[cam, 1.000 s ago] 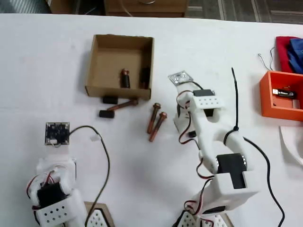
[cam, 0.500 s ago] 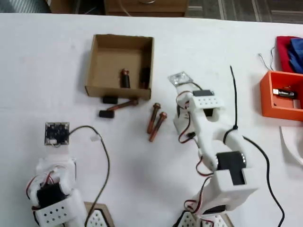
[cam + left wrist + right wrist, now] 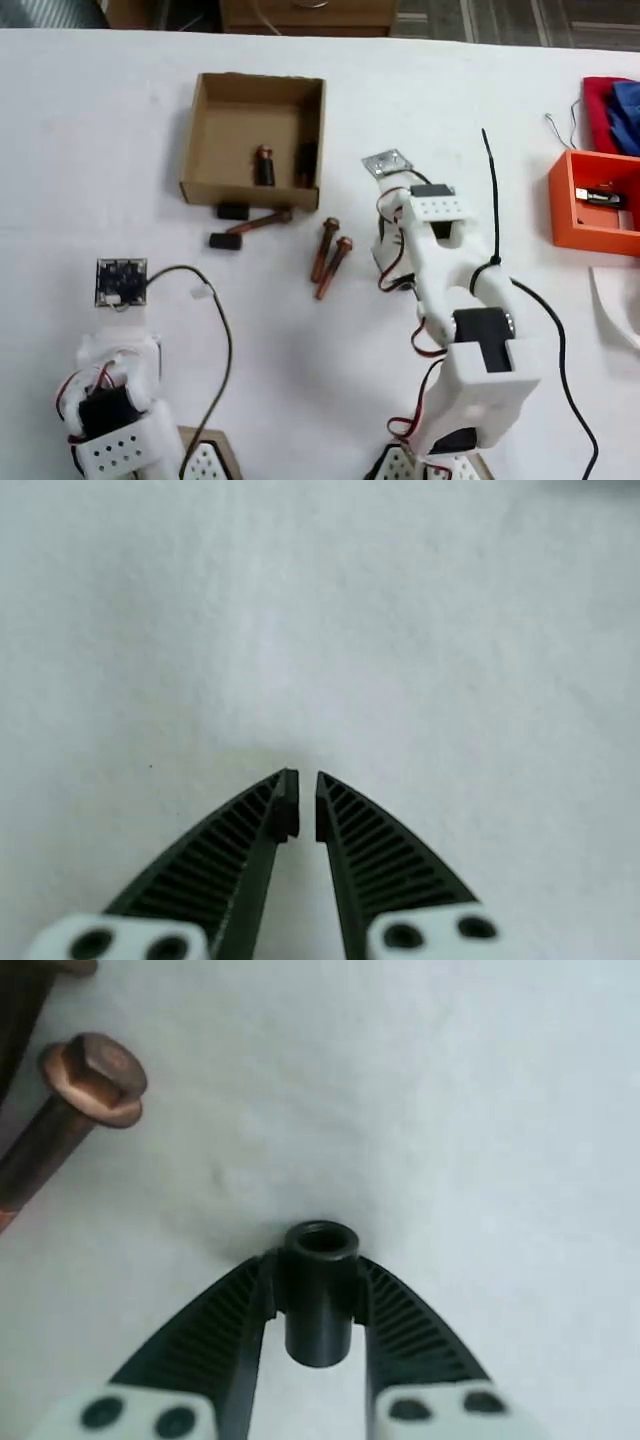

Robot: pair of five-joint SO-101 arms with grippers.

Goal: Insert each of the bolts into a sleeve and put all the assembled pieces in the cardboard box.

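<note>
My right gripper (image 3: 316, 1266) is shut on a black sleeve (image 3: 320, 1312), held upright with its hole facing the camera, just above the white table. A copper bolt (image 3: 75, 1100) lies close beside it. From above, the right arm (image 3: 432, 215) stands right of two loose bolts (image 3: 323, 248) (image 3: 335, 267). A third bolt (image 3: 262, 221) and two black sleeves (image 3: 232, 211) (image 3: 225, 240) lie by the front wall of the cardboard box (image 3: 200, 130), which holds two assembled pieces (image 3: 264, 165). My left gripper (image 3: 300, 805) is shut on nothing over bare table; its arm (image 3: 110, 410) is at the near left.
A small circuit board (image 3: 121, 281) with a cable is the left arm's own wrist camera. A shiny metal plate (image 3: 386, 163) is the right arm's own wrist camera board. An orange bin (image 3: 595, 205) and red cloth (image 3: 605, 110) are at the far right.
The right arm has shifted slightly to the right and away from the two bolts, still holding the sleeve. The left arm has not moved.
</note>
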